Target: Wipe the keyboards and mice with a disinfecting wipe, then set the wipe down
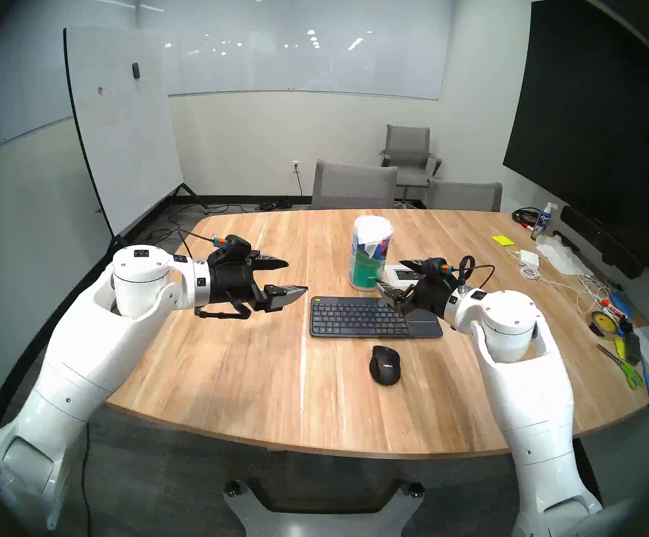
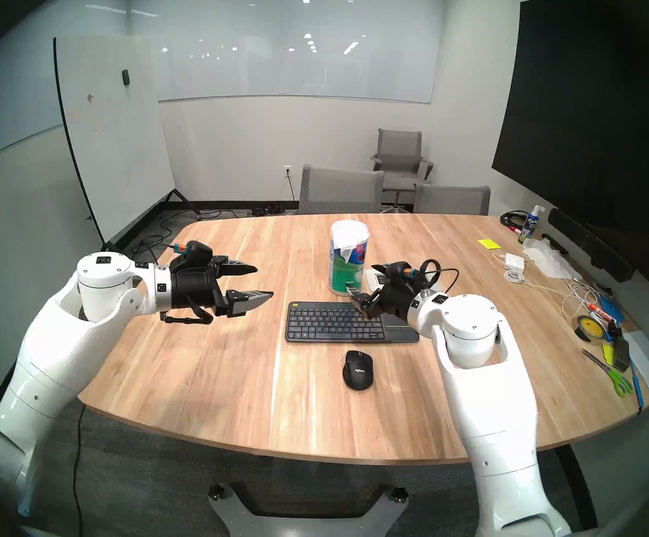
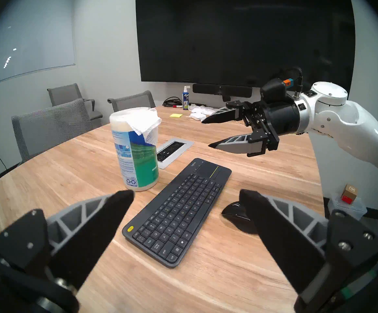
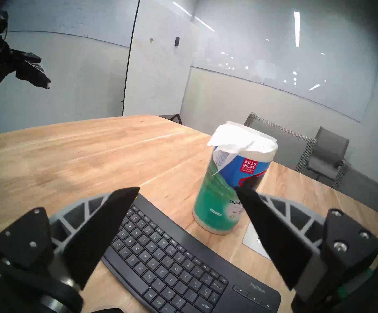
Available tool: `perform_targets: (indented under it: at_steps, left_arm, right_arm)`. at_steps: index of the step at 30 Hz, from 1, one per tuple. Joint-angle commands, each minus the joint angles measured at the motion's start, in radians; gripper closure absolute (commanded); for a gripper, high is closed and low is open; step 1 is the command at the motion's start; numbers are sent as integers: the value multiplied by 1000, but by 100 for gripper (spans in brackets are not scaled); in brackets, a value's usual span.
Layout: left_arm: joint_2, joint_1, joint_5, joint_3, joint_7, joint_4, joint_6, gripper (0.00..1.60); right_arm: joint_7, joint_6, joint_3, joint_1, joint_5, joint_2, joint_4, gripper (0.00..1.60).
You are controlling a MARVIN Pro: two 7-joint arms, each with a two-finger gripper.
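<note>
The black keyboard (image 1: 373, 317) lies mid-table, and the black mouse (image 1: 385, 365) sits in front of it, nearer me. Behind the keyboard stands a wipe canister (image 1: 367, 269) with the white disinfecting wipe (image 1: 375, 236) draped over its top and hanging down its side. My right gripper (image 1: 389, 272) hovers open over the keyboard's right end, fingertips close to the canister's base and nothing between them. My left gripper (image 1: 297, 276) hangs open and empty above the table, left of the keyboard. The right wrist view shows the wipe (image 4: 233, 141) above and beyond the right gripper (image 4: 187, 189).
A power outlet plate (image 1: 400, 272) is set in the table just right of the canister. Along the right edge lie a spray bottle (image 1: 544, 220), crumpled tissue (image 1: 559, 253), a charger (image 1: 528, 258) with cables, a tape roll (image 1: 604, 321) and scissors (image 1: 625, 369). Grey chairs (image 1: 354, 183) stand behind.
</note>
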Motion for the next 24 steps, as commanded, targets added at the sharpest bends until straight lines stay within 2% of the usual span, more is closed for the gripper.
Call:
perform_targets:
  at_steps: [1,11,24]
  left_arm:
    - [1,-7,-1,-6,0,-10,-1,0]
    - [1,-7,-1,-6,0,-10,-1,0]
    - [1,-7,-1,-6,1,-10,-1,0]
  right_arm:
    - [-39,-5,-14,81,-11,-36,9,0]
    - [-83,-1,-32,133,-31,-77,56,0]
    - [-115,-6,-38,152,-44,-97,89,0]
